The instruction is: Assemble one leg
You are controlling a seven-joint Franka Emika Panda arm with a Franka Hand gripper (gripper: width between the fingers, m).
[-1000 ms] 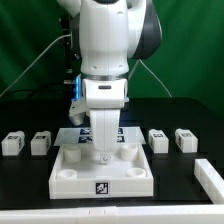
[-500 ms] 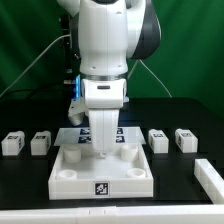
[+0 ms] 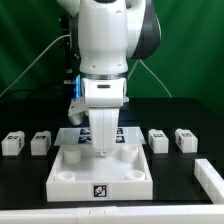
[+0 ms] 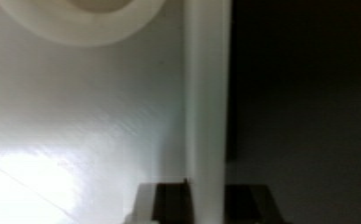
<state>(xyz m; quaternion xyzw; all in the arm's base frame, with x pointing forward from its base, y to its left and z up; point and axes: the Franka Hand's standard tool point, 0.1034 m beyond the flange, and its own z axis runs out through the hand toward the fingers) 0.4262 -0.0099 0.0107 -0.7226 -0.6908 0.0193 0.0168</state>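
The gripper was seen to have closed over the last second. The arm, the gripper [image 3: 103, 150] and every leg were found in the same places, the panel had shifted slightly toward the exterior camera, and no leg was judged to have been mounted yet. The gripper was held low over the far edge of the large square panel [image 3: 100, 172]. In the wrist view its fingertips [image 4: 166, 203] were set narrowly on either side of that edge, and the edge was clamped.

No leg was held. All four lay on the bench [image 3: 25, 185], well apart from the gripper. The outer left leg [image 3: 12, 143] and inner left leg [image 3: 40, 142] were at the exterior view's left, and the inner right leg [image 3: 158, 140] and outer right leg [image 3: 185, 139] at its right.

No brand or readable writing was found. Only black-and-white marker tags were seen, among them the panel tag [image 3: 101, 187] on the panel's near face.
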